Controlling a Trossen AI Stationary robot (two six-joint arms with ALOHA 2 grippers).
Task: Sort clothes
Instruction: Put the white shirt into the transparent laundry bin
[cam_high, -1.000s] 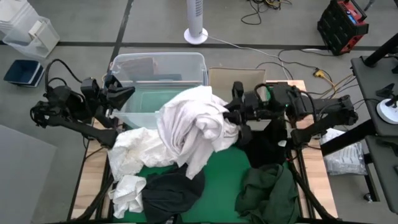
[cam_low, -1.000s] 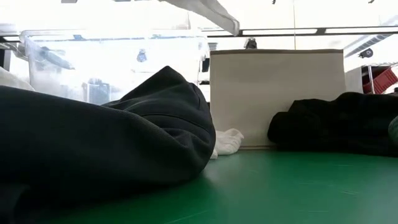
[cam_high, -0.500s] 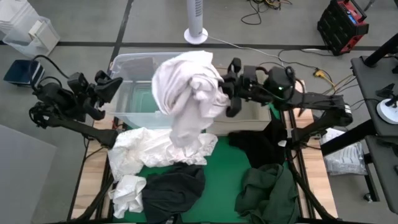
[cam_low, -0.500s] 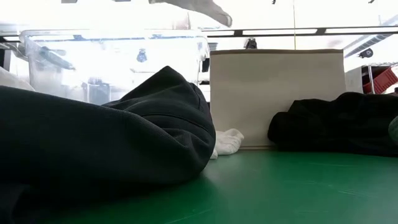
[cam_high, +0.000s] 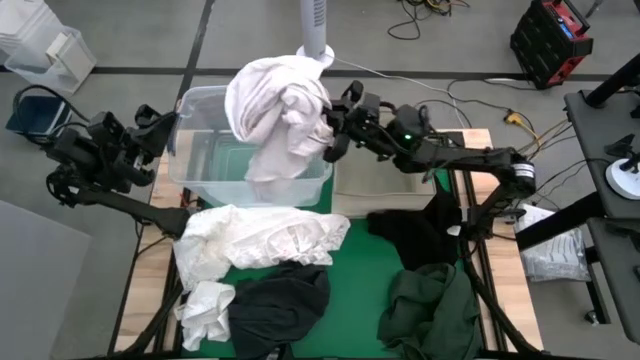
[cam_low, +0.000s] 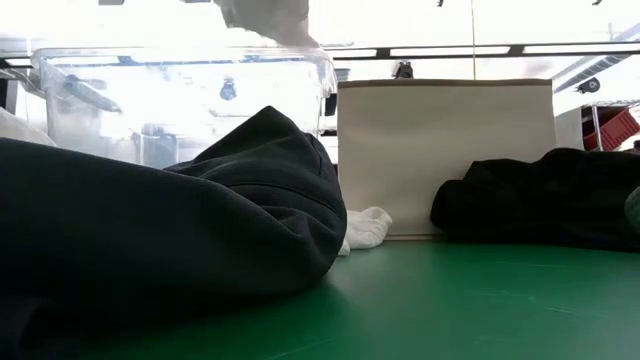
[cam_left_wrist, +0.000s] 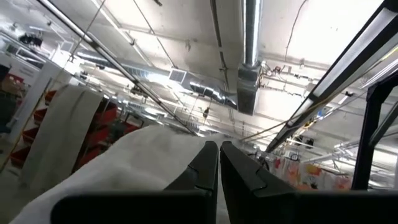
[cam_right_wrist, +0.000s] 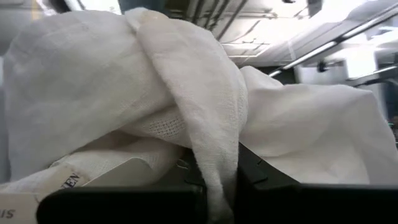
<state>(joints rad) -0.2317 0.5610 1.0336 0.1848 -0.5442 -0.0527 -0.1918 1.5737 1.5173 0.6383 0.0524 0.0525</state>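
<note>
Since a second ago the white garment (cam_high: 275, 115) has gone up and back, from over the green mat (cam_high: 355, 285) to over the clear bin (cam_high: 200, 150); the right end effector (cam_high: 335, 125) has carried it there and is clamped on it, with cloth bunched over its fingers in the right wrist view; the left end effector (cam_high: 150, 125) has pulled away to the left of the bin, and its two fingers are pressed together on nothing in the left wrist view.

What could go wrong: the garment hangs in a big loose bundle, with its lower end trailing down inside the bin near the front wall; I think that if it is let go now, part of it could drape over the bin's rim and slide out onto the tabletop; a fold could also stay caught on the fingers.

It looks soft and crumpled, white to cream, thin like linen, with a small label showing in the right wrist view.

More clothes wait on the mat: a white heap (cam_high: 255, 240) just in front of the bin, a small white piece (cam_high: 205, 305) near the left front, a charcoal garment (cam_high: 275, 310) beside it, a black one (cam_high: 425, 230) on the right and a dark green one (cam_high: 430, 310) in front of that; a beige box (cam_low: 445, 155) stands beside the bin.
</note>
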